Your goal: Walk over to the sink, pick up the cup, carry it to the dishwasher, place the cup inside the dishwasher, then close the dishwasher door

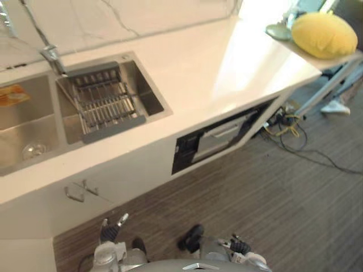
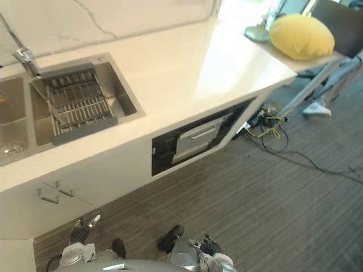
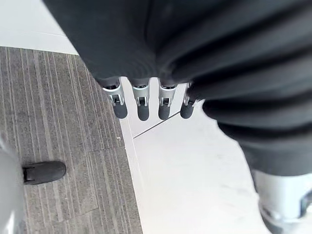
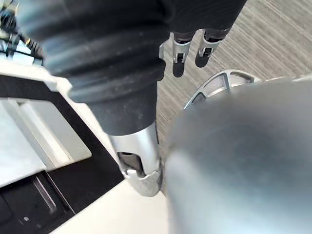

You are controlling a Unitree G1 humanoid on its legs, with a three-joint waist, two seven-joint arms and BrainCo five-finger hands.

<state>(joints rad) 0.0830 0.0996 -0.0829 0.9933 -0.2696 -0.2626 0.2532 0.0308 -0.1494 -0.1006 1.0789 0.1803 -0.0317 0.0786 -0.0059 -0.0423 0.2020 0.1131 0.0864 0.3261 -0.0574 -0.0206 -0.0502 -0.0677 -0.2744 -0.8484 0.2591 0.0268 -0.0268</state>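
Grey floor [image 1: 283, 204] nr dishwasher [image 1: 212, 141], counter [image 1: 227, 62] edge

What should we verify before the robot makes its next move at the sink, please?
1. Cup located: cannot tell. A round glint in the left steel sink basin could be a cup or the drain.
2. Left hand free: ok, fingers straight, holding nothing.
3. Right hand free: ok, fingers relaxed, empty.
4. Black-framed dishwasher door open enough: cannot tell. Its silver panel looks ajar.
5. Grey striped floor along the counter: ok, bare. Loose cables lie past the counter's end.
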